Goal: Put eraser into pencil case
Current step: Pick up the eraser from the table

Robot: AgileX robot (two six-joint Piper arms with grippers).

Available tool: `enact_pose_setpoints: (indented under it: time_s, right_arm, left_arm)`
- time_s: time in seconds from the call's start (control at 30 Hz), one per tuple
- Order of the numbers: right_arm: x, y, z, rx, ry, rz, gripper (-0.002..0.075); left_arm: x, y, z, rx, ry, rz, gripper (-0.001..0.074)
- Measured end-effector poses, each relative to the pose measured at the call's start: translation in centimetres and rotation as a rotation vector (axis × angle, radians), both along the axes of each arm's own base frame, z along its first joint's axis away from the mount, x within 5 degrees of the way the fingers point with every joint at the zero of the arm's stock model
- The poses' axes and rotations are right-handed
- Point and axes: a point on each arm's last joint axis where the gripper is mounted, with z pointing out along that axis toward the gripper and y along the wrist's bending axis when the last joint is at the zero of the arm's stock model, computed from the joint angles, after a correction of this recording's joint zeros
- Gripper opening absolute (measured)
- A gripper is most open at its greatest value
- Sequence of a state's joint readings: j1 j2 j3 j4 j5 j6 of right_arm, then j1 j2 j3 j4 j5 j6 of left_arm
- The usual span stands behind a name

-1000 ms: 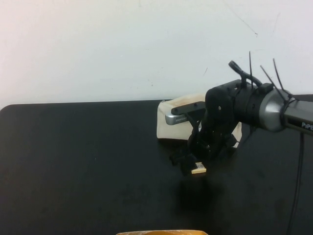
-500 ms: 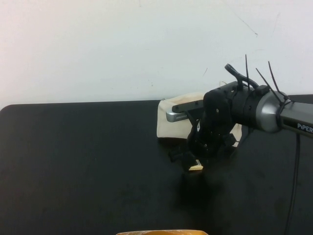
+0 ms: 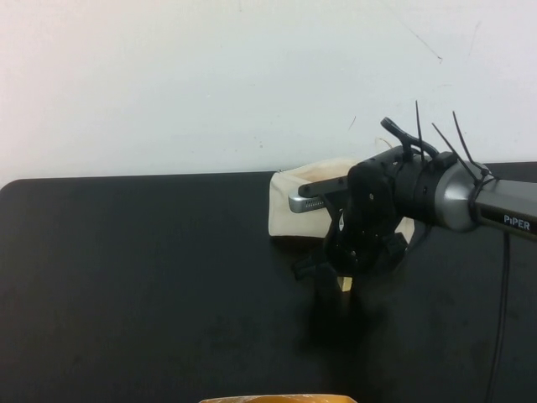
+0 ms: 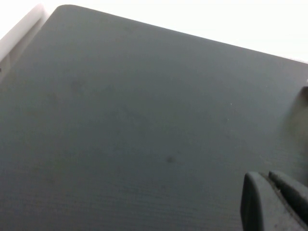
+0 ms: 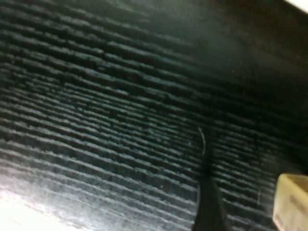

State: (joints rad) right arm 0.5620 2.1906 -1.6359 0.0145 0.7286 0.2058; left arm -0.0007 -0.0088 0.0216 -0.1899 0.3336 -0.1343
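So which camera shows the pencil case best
The high view: the pencil case lies on the table behind the right gripper, partly hidden. The right wrist view shows only a bit of it, in the top right corner; the left wrist sees only the left gripper and bare table.

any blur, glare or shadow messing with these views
High view: sharp enough; the right pincer casts a shadow on the black table, and the eraser shows only as a sliver. Right wrist view: close and blurred, table grain streaky, eraser soft at the edge, pale glare in one corner. Left wrist view: even light, left pincer out of focus.
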Motion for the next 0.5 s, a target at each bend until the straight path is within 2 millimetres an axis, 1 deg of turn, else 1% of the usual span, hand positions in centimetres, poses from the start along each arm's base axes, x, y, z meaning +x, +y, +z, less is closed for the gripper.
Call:
enact_pose_setpoints:
  time_s: [0.07, 0.13, 0.17, 0.27, 0.33, 0.37, 0.43, 0.5]
  right_arm:
    - [0.0, 0.0, 0.0, 0.0, 0.0, 0.0, 0.041]
    - [0.0, 0.0, 0.0, 0.0, 0.0, 0.0, 0.0355]
    - [0.0, 0.0, 0.0, -0.002, 0.004, 0.0, 0.0304]
    - [-0.2, -0.1, 0.3, -0.013, 0.014, 0.013, 0.0119]
    - [-0.5, -0.3, 1.1, -0.023, 0.015, 0.04, 0.0118]
    - [-0.7, -0.4, 1.9, -0.03, 0.011, 0.068, 0.0118]
    - [-1.4, -0.7, 4.1, -0.026, 0.002, 0.134, 0.0118]
    - [-2.4, -1.0, 7.0, -0.015, -0.02, 0.213, 0.0118]
  left_arm:
    - [0.0, 0.0, 0.0, 0.0, 0.0, 0.0, -0.0002]
    - [0.0, 0.0, 0.0, 0.0, 0.0, 0.0, -0.0002]
    - [0.0, 0.0, 0.0, 0.0, 0.0, 0.0, -0.0002]
    - [0.0, 0.0, 0.0, 0.0, 0.0, 0.0, -0.0002]
    - [0.0, 0.0, 0.0, 0.0, 0.0, 0.0, -0.0002]
    - [0.0, 0.0, 0.0, 0.0, 0.0, 0.0, -0.0002]
    - [0.0, 0.0, 0.0, 0.0, 0.0, 0.0, -0.0002]
    - [0.0, 0.0, 0.0, 0.0, 0.0, 0.0, -0.0002]
